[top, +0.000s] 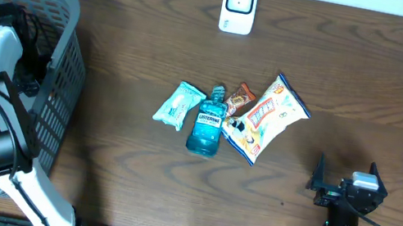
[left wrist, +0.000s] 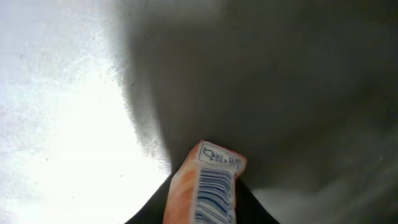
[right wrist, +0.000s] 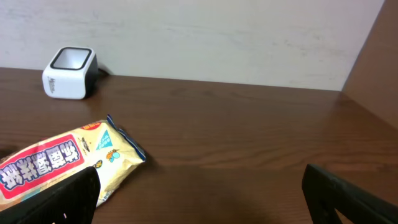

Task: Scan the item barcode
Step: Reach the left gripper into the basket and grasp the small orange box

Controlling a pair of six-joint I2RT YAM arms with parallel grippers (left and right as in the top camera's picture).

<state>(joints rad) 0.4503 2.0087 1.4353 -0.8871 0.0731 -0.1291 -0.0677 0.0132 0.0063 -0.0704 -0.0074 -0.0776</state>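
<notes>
In the left wrist view an orange packet (left wrist: 208, 186) with a white barcode label stands up between my left gripper's (left wrist: 205, 196) dark fingers (left wrist: 155, 208), which press on its two sides. Overhead, the left arm reaches down into the grey basket (top: 66, 31), and the packet cannot be seen there. The white barcode scanner (top: 239, 6) stands at the table's far edge, also seen in the right wrist view as a white scanner (right wrist: 69, 73). My right gripper (top: 346, 176) rests open near the front right, with nothing between its fingers (right wrist: 348, 196).
In the middle of the table lie a teal wipes pack (top: 179, 105), a blue mouthwash bottle (top: 207, 124), a brown snack bar (top: 239, 99) and a yellow chip bag (top: 267, 116). The chip bag (right wrist: 62, 162) lies just ahead of the right gripper's left finger.
</notes>
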